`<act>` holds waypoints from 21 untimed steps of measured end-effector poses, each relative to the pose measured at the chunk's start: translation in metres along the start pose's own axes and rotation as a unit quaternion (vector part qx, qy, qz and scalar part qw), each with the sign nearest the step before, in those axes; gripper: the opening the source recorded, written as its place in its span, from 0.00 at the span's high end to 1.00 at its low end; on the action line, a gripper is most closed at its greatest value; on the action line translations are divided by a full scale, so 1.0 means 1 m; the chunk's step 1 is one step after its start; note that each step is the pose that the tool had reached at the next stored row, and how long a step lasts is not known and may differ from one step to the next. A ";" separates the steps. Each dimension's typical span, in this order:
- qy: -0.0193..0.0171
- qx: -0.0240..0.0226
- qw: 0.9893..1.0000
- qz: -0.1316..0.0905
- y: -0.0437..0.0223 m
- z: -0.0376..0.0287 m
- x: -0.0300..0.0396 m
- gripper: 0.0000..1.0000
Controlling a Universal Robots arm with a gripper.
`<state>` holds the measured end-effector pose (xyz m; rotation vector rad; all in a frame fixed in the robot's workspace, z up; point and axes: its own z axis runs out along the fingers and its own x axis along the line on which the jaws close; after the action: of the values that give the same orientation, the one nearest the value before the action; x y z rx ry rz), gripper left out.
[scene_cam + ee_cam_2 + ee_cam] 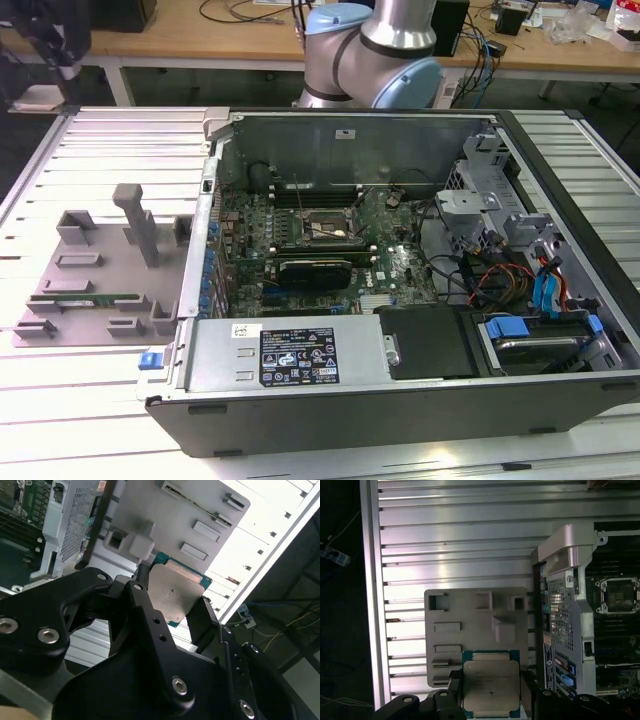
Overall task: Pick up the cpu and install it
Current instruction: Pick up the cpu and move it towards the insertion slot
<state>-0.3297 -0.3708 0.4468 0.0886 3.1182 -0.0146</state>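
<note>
End effector [491, 680] pinching cpu [491, 692] by two opposite edges, green rim showing around the metal lid; lid print too faint to read. Behind it, grey tray [470, 625] on slatted counter [455, 545], bare slats around. Computer case [565, 605] just beside tray edge, socket [618, 596] inside.

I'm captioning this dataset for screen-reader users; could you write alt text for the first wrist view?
The gripper holds the cpu, a silvery square chip with a green edge, by two opposite sides. Beyond it lie a grey fixture plate on a slotted metal table and an open computer case whose motherboard socket stands empty.
</note>
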 end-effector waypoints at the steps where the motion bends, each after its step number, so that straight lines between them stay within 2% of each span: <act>1: 0.000 0.000 1.000 0.000 0.0005 0.0002 -0.0084 0.45; 5: 0.000 0.000 1.000 0.000 0.0018 0.0007 -0.0324 0.45; 7: 0.000 0.000 1.000 0.000 0.0022 0.0009 -0.0390 0.45; 11: 0.000 0.000 1.000 0.000 0.0040 0.0015 -0.0706 0.45; 15: 0.000 0.000 1.000 0.000 0.0048 0.0019 -0.0845 0.45; 16: 0.000 0.000 1.000 0.000 0.0054 0.0020 -0.0938 0.45; 21: 0.000 0.000 1.000 0.000 0.0066 0.0025 -0.1160 0.45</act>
<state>-0.2134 -0.3708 0.4468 0.0887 3.1182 -0.0145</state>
